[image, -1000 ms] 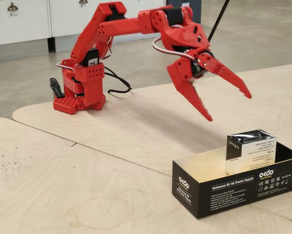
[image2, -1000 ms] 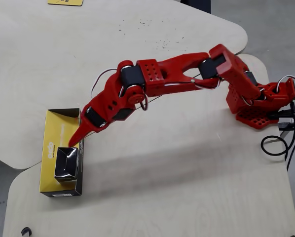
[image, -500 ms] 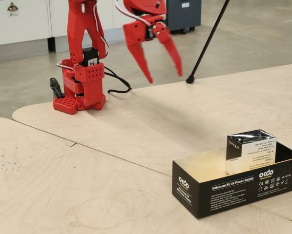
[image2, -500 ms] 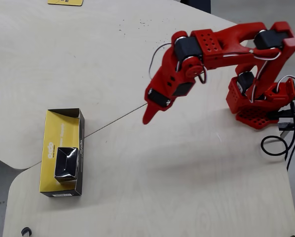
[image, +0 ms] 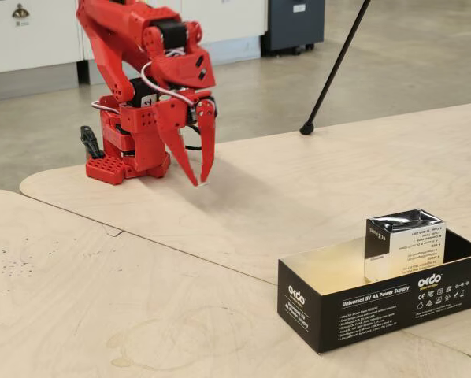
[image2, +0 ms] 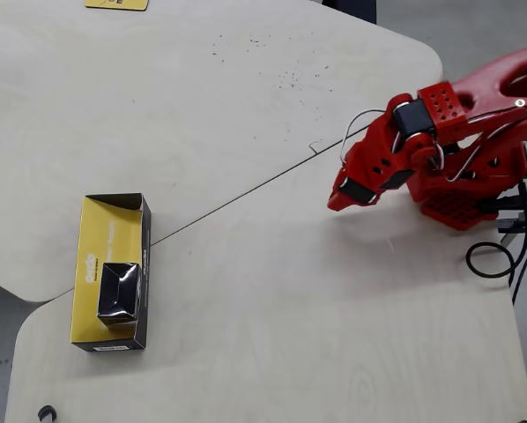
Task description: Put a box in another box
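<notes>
Nearest the fixed camera, on the pale bench (image: 101,315): long black box (image: 381,303), open-topped, shallow, cream to yellow inside, white print along the front wall. Standing upright inside it, toward the right-hand end in the fixed view: small black-and-white carton (image: 403,244), glossy top crumpled-looking and reflective, printed side facing out. Seen from overhead, same carton (image2: 120,292) sits in the lower half of the long box (image2: 94,264), close to one long wall. Task looks finished.

Judged as light, hollow cardboard: stiff at the edges, easily dented on the flat faces, the shiny top probably slippery. Best taken across two opposite upright sides, fairly high, above the rim of the outer box, with gentle pressure. Outer box likely to slide or tip if nudged, being light too.

Farther back, well apart from both boxes: red gripper (image: 199,180) pointing down near the arm's base, fingertips close together but seemingly with a narrow gap between them, holding nothing. Overhead, gripper (image2: 337,204) tucked in beside the base; fingertip spacing hard to judge there.
</notes>
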